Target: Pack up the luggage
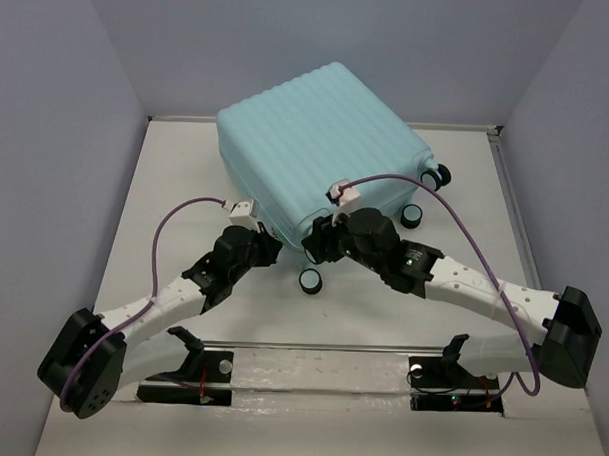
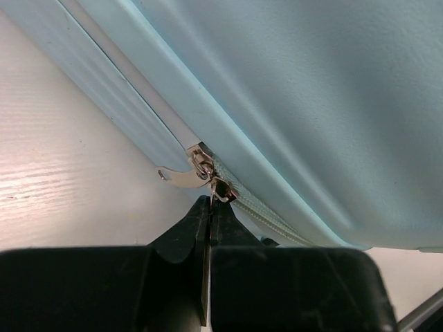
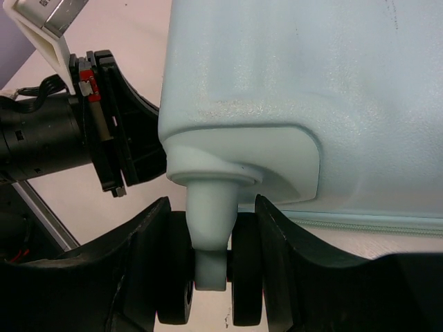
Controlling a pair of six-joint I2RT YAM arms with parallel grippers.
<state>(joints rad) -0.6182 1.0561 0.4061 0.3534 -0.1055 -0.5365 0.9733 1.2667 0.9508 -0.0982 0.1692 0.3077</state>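
Note:
The luggage is a pale aqua ribbed hard-shell suitcase lying flat and closed on the table. My left gripper is at its near left edge. In the left wrist view that gripper is shut on a silver zipper pull at the zipper seam of the suitcase. My right gripper is at the near corner of the case. In the right wrist view this gripper is shut on a black twin spinner wheel, one finger against each side. The wheel's aqua stem rises between them.
A second silver pull points left beside the held one. Further wheels stick out at the suitcase's right side, and another wheel sits at its near corner. Grey walls enclose the white table.

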